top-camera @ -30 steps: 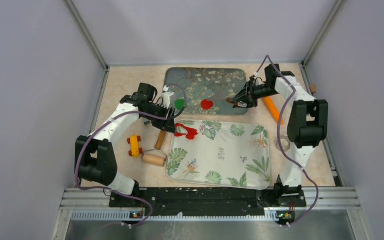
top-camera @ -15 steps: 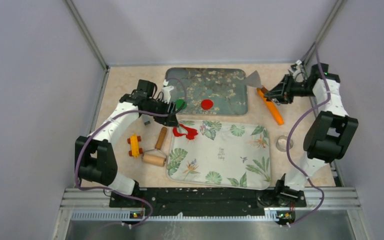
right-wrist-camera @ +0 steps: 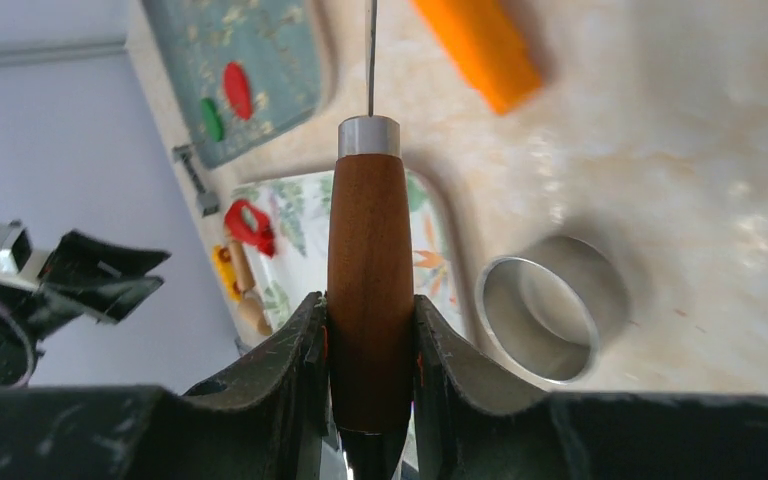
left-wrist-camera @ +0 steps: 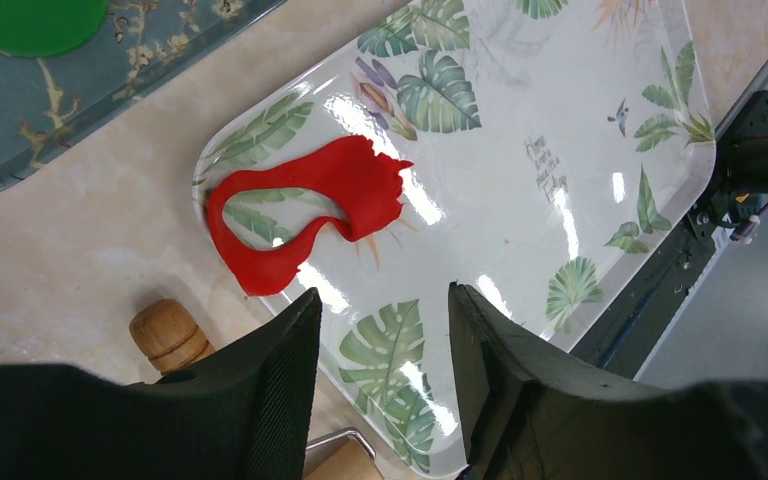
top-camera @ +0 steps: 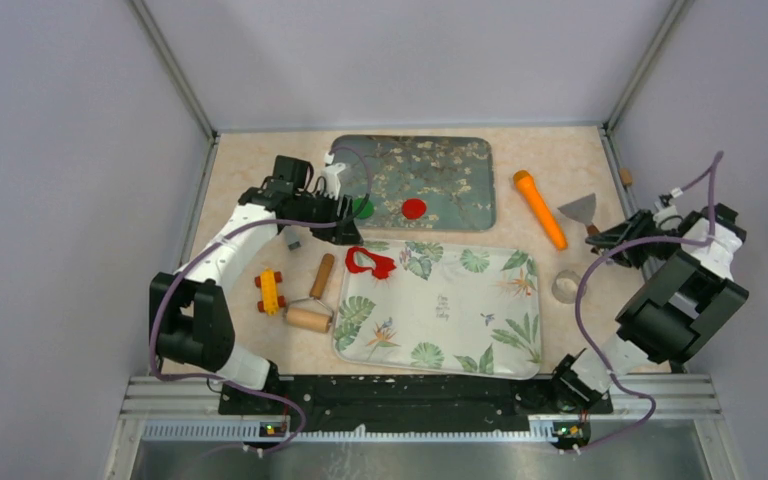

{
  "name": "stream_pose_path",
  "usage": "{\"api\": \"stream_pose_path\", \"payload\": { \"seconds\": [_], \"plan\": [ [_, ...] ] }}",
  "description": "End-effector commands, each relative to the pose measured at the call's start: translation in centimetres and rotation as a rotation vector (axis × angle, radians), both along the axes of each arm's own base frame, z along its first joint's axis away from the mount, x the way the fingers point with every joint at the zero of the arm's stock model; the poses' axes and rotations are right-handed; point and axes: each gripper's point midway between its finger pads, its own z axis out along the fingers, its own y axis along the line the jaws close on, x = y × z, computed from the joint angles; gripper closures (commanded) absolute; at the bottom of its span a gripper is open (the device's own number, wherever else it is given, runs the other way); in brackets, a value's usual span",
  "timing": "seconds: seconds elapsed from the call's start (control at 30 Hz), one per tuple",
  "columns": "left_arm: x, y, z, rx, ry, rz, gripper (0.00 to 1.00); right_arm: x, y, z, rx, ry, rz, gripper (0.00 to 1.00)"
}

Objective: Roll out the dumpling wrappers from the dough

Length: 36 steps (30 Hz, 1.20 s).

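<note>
The right arm has swung from the blue tray (top-camera: 460, 160) out to the table's right edge. The right gripper (top-camera: 615, 238) is clamping the scraper (right-wrist-camera: 365, 250) by its wooden handle. The wrist view and the top view are showing the metal ring (right-wrist-camera: 545, 305) just beside it. The left gripper (left-wrist-camera: 382, 295) is hanging parted and empty beside the green wrapper (top-camera: 362, 207). The red wrapper (top-camera: 415, 208) is lying near it on the blue tray, well apart from the right arm.

Bench (top-camera: 260, 165): far tray (top-camera: 460, 150) behind near tray (top-camera: 440, 300). Toward far tray's near edge, left dumpling wrapper (top-camera: 363, 208) beside right dumpling wrapper (top-camera: 414, 208); on near tray's far-left corner, holed scrap (top-camera: 370, 262). Left of near tray, rolling pin (top-camera: 310, 305), then wheeled block (top-camera: 269, 290); right of it, ring (top-camera: 566, 287); right of far tray, stick (top-camera: 540, 208), then scraper (top-camera: 579, 211) in right gripper (right-wrist-camera: 368, 310).
</note>
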Motion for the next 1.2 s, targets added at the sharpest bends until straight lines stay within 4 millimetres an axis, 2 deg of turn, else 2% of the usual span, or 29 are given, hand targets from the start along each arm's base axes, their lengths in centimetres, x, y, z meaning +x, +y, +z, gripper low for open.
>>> {"api": "stream_pose_path", "payload": {
  "seconds": [0.0, 0.13, 0.3, 0.43, 0.53, 0.57, 0.67, 0.73, 0.9, 0.97, 1.03, 1.07, 1.1, 1.13, 1.17],
  "plan": [
    [0.2, -0.3, 1.8, -0.034, -0.06, 0.015, 0.47, -0.9, -4.5, -2.0, -0.137, 0.021, -0.161, 1.0],
    [-0.1, 0.2, 1.7, -0.013, -0.067, 0.024, 0.47, -2.1, -5.2, -5.3, -0.14, 0.12, -0.169, 1.0],
    [0.0, 1.0, 1.9, 0.014, -0.084, 0.047, 0.46, -3.6, -5.9, -8.1, -0.178, 0.238, -0.207, 0.98],
    [0.3, 1.4, 2.2, 0.017, -0.092, 0.061, 0.46, -4.7, -6.0, -8.5, -0.191, 0.325, -0.233, 0.66],
    [0.4, 1.9, 2.3, 0.021, -0.098, 0.075, 0.46, -6.1, -7.0, -8.2, -0.258, 0.409, -0.275, 0.41],
    [0.4, 2.0, 2.3, 0.023, -0.1, 0.078, 0.46, -6.4, -7.4, -8.1, -0.267, 0.424, -0.291, 0.37],
    [0.5, 2.7, 2.5, 0.036, -0.112, 0.088, 0.45, -6.5, -8.3, -7.3, -0.288, 0.413, -0.305, 0.33],
    [0.6, 3.1, 2.6, 0.039, -0.116, 0.101, 0.45, -6.6, -8.9, -6.6, -0.329, 0.406, -0.301, 0.26],
    [1.1, 4.6, 2.6, 0.054, -0.132, 0.156, 0.45, -6.9, -10.5, -2.9, -0.477, 0.38, -0.305, 0.12],
    [1.6, 5.6, 2.7, 0.081, -0.151, 0.196, 0.44, -6.5, -10.7, -1.4, -0.589, 0.35, -0.23, 0.11],
    [2.4, 6.9, 3.1, 0.11, -0.175, 0.252, 0.41, -5.3, -9.8, -0.3, -0.698, 0.292, -0.069, 0.1],
    [2.9, 7.7, 3.2, 0.127, -0.185, 0.287, 0.38, -4.6, -8.9, 0.1, -0.749, 0.261, 0.022, 0.1],
    [3.5, 8.4, 3.4, 0.143, -0.196, 0.322, 0.26, -4.0, -7.9, 0.3, -0.794, 0.225, 0.106, 0.1],
    [4.0, 9.0, 3.5, 0.16, -0.205, 0.354, 0.04, -3.1, -6.5, 0.5, -0.828, 0.177, 0.188, 0.09],
    [4.6, 9.6, 3.7, 0.172, -0.211, 0.382, 0.01, -2.3, -5.1, 0.8, -0.853, 0.134, 0.252, 0.09]
  ]
}}
